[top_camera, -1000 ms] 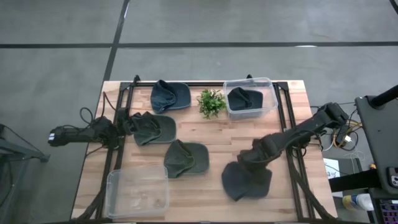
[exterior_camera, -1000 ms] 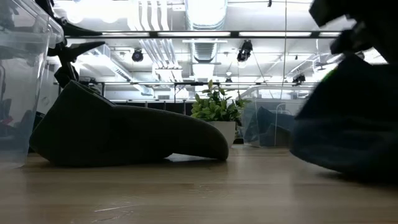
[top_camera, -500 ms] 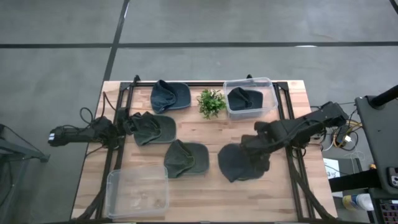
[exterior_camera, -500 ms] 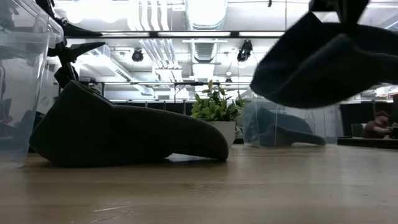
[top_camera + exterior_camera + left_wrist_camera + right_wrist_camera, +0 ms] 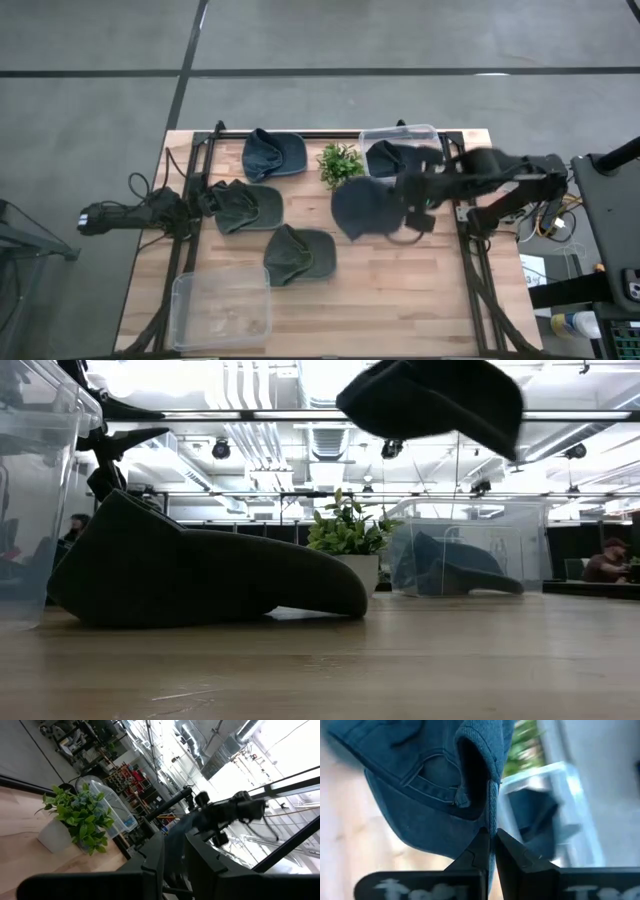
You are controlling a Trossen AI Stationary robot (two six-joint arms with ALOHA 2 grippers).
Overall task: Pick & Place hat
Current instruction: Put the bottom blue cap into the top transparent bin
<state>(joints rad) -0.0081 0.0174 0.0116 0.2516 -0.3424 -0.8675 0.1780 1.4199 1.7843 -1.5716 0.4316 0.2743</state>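
Note:
My right gripper (image 5: 402, 203) (image 5: 491, 837) is shut on a dark blue cap (image 5: 362, 208), high over the table's middle, on the near side of the plant (image 5: 340, 165) and the far clear bin (image 5: 428, 135). In the low view this cap (image 5: 430, 398) hangs near the top, well above the wood. Another dark cap (image 5: 392, 158) lies inside the far bin. My left gripper (image 5: 204, 197) waits at the table's left, fingers a little apart, at the left edge of a dark cap (image 5: 248, 205) that lies on the table; whether they touch, I cannot tell. My right gripper pinches the cap's rim (image 5: 493, 812) between its two fingers, close to the arched strap opening at the back (image 5: 432, 772). The cap is lifted clear of the table. It spreads out beyond the fingertips toward the table's left.
Two more caps rest on the table, one at the far edge (image 5: 275, 152) and one in the middle (image 5: 300, 255). An empty clear bin (image 5: 222, 310) stands at the near left corner. A person sits in the room beyond (image 5: 605, 560).
My right gripper has risen and swung from the table's near right toward the far edge and the far bin, staying shut. The cap has gone with it, from low over the wood to high above the table's middle.

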